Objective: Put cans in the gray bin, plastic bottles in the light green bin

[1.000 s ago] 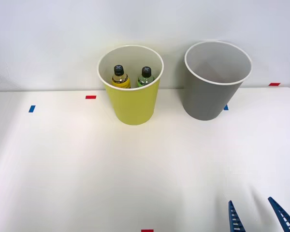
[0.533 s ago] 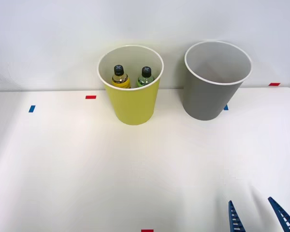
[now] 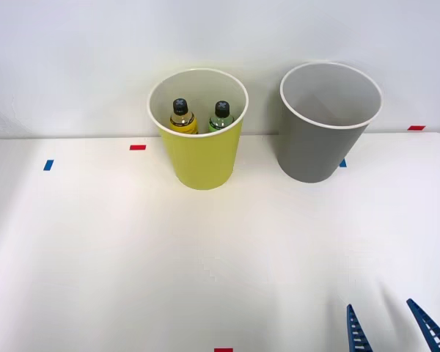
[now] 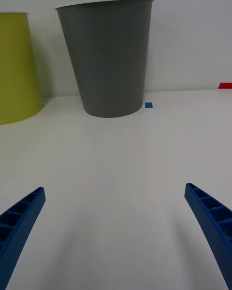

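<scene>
Bottles, one yellow-bodied [image 3: 182,117] and one green-bodied [image 3: 220,117], stand upright side by side inside the light green bin [image 3: 202,158] at the worktop's far edge. The gray bin [image 3: 319,147] stands near it, toward the far right corner; no can is discernible within. The right gripper [image 3: 392,330] hangs released and empty above the near right corner. Judgement: sorting appears finished; keep the gripper spread and well apart from both bins.
</scene>
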Motion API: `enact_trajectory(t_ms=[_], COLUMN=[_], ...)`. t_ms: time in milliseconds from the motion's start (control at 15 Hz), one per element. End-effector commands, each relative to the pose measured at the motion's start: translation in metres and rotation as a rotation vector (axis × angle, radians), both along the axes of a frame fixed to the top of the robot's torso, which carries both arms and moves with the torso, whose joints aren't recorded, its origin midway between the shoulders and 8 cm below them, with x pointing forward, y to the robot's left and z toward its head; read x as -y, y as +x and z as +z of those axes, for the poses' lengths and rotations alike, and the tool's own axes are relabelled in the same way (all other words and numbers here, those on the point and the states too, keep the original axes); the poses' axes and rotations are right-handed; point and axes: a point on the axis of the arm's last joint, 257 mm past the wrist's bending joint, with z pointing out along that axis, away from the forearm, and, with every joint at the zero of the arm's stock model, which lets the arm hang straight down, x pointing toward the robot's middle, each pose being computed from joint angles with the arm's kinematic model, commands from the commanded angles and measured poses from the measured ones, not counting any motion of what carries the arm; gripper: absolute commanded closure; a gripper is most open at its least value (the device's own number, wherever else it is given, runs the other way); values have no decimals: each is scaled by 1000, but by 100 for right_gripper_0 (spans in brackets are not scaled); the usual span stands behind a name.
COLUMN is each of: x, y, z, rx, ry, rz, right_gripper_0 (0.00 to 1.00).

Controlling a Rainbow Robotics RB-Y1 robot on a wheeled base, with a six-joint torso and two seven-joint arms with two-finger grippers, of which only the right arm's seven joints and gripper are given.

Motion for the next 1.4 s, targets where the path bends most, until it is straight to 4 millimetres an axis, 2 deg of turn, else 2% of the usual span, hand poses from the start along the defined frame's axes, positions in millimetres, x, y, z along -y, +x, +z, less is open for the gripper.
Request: enact_trajectory(t_ms=[67, 1400], x=[0, 0], y=[0, 0], z=[0, 0], rx=[0, 0], ry=[0, 0], rz=[0, 0], right_gripper_0=[0, 0])
